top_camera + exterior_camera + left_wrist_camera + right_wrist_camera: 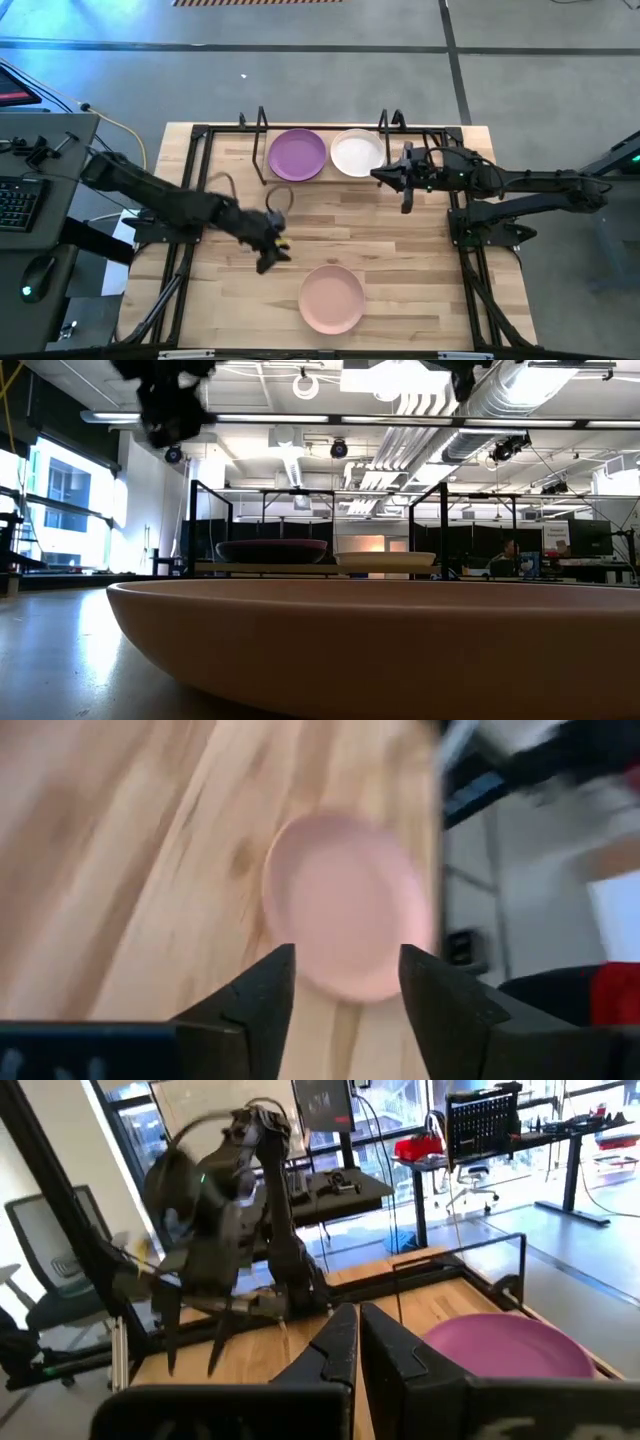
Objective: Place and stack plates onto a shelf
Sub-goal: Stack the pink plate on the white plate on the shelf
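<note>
The pale pink plate (332, 297) lies flat on the tabletop near the front edge; it fills the low view (380, 650) and shows in the left wrist view (345, 905). The purple plate (297, 155) and the cream-white plate (357, 153) lie side by side on the shelf (265, 568) at the far side. The black plate does not show. My left gripper (268, 258) hovers open and empty to the left of and above the pink plate (345, 970). My right gripper (405, 200) is shut and empty just right of the white plate (358, 1320).
The shelf's black wire uprights (262, 135) stand around the two far plates. A black metal frame (195, 190) runs along the table's left and right sides. Bare wooden tabletop (350, 225) lies between the shelf and the pink plate.
</note>
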Controlling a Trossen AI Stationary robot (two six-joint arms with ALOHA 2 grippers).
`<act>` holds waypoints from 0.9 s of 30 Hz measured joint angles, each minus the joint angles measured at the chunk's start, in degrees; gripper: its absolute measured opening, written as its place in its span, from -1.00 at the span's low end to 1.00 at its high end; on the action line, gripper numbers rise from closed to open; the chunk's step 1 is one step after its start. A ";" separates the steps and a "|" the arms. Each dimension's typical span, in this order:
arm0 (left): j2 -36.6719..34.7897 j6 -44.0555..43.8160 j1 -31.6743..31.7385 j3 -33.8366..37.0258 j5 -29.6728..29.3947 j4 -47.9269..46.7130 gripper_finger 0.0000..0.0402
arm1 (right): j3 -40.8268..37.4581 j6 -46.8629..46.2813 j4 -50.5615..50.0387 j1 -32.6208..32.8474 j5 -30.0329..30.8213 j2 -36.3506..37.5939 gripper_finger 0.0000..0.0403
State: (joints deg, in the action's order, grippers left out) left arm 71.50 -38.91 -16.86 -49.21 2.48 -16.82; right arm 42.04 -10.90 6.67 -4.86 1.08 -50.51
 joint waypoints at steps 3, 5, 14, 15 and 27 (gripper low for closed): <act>6.23 -9.14 -3.23 0.07 -5.53 2.14 -0.09 | -0.02 0.89 -4.17 0.00 -0.06 2.32 -1.00; 10.02 -15.01 -4.59 0.09 -7.41 4.27 -0.08 | -0.02 0.90 -6.55 0.00 -0.04 3.36 -1.00; 24.46 -25.95 -6.84 -0.32 -8.12 19.26 -0.07 | -0.07 1.98 -12.50 0.00 -0.04 4.38 -1.00; 25.68 -26.39 -6.89 -0.70 -7.92 19.18 -0.07 | -0.07 1.98 -12.63 0.00 -0.04 4.37 -1.00; 33.28 -24.02 -6.86 -7.44 -7.33 11.12 -0.07 | -0.09 1.87 -12.91 0.00 -0.02 4.32 -1.00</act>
State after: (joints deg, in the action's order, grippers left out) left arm 104.78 -62.94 -23.73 -56.65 -4.84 -5.70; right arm 41.95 -9.04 -6.24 -4.86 1.06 -46.18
